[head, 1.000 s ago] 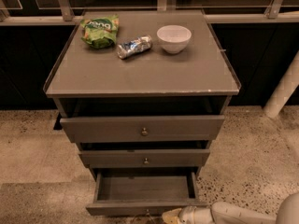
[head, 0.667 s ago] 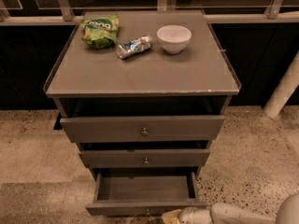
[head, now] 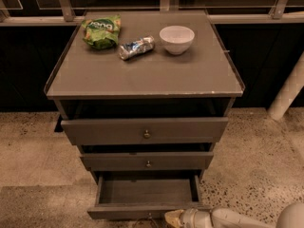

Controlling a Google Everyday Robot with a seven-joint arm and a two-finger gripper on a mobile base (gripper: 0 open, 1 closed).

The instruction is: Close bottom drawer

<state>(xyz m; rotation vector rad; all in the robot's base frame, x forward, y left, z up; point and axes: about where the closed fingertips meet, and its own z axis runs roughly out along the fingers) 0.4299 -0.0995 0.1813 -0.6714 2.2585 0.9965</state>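
The bottom drawer (head: pixel 147 194) of the grey-brown cabinet is pulled far out and looks empty inside; its front edge (head: pixel 142 212) runs along the bottom of the camera view. The two drawers above, the top one (head: pixel 146 130) and the middle one (head: pixel 147 160), stand slightly out, each with a small brass knob. My gripper (head: pixel 173 218) comes in from the bottom right on a white arm (head: pixel 237 218) and sits right at the front of the bottom drawer, toward its right side.
On the cabinet top (head: pixel 142 75) lie a green chip bag (head: pixel 101 31), a silver can on its side and a white bowl (head: pixel 176 39). A white post (head: pixel 287 89) stands at the right. A dark railing wall is behind; the floor is speckled.
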